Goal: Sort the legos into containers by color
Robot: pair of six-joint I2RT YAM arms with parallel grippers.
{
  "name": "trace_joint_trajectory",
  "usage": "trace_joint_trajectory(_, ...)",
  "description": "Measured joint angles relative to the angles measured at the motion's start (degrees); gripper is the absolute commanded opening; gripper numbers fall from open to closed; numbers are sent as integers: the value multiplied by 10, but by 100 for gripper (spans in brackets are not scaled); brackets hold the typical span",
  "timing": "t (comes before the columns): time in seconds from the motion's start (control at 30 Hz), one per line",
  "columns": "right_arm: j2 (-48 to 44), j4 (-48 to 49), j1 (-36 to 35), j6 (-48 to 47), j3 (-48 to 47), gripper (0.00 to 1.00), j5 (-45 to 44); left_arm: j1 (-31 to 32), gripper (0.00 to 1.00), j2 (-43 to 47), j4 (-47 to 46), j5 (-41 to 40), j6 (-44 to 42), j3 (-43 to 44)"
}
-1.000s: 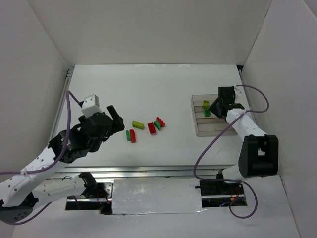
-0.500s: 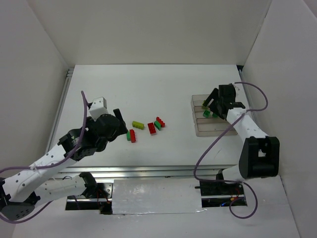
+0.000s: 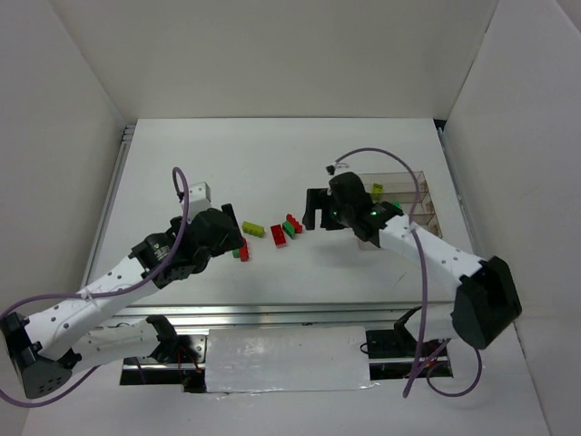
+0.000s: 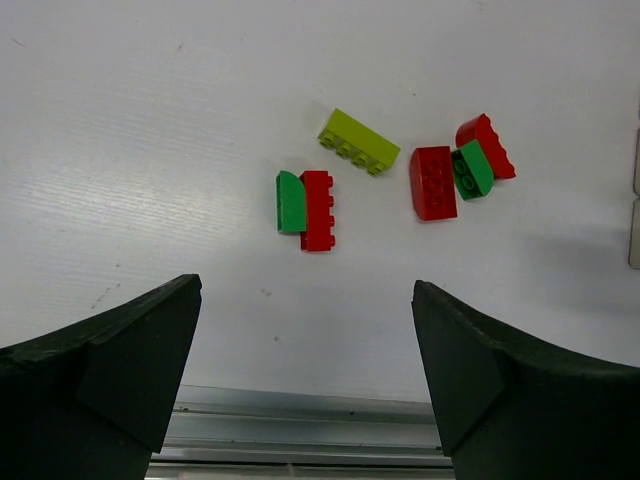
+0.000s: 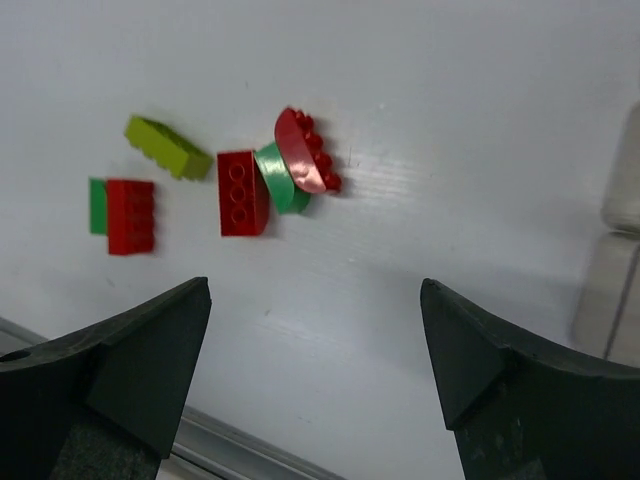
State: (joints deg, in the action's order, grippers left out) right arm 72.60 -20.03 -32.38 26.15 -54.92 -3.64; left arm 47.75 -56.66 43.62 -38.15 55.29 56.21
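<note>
Several legos lie loose mid-table: a yellow-green one (image 3: 253,228), a red one (image 3: 278,234), a dark green one (image 3: 288,229) and another red one (image 3: 295,222). A green (image 4: 290,201) and red (image 4: 318,209) pair lies side by side. My left gripper (image 3: 234,238) hovers open over that pair, empty (image 4: 306,290). My right gripper (image 3: 315,211) hangs open and empty just right of the cluster, where a red lego (image 5: 243,192), a green lego (image 5: 279,178) and a tilted red lego (image 5: 305,150) touch. The clear containers (image 3: 410,193) stand at the right, with a yellow-green lego (image 3: 377,190) inside.
White walls enclose the table on three sides. A metal rail (image 4: 300,435) runs along the near edge, just below both grippers. The right arm's link crosses over the near part of the containers, hiding some of them.
My right gripper opened over the containers, then swung left to the loose cluster. My left gripper moved down over the green and red pair.
</note>
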Motion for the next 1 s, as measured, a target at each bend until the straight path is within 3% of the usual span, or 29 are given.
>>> trace_joint_trajectory(0.3, 228, 4, -35, -105, -99, 92, 49, -3, 100, 18, -21, 33, -18, -7)
trace_joint_trajectory(0.53, 311, 14, -34, -166, -175, 89, 73, -10, 99, 16, -28, 55, -37, -29)
trace_joint_trajectory(0.83, 363, 13, -34, -182, -190, 66, 95, -16, 100, 16, -43, 65, -42, -35)
trace_joint_trajectory(1.0, 367, 13, -34, -182, -189, 61, 88, -17, 99, 16, -49, 67, -43, -40)
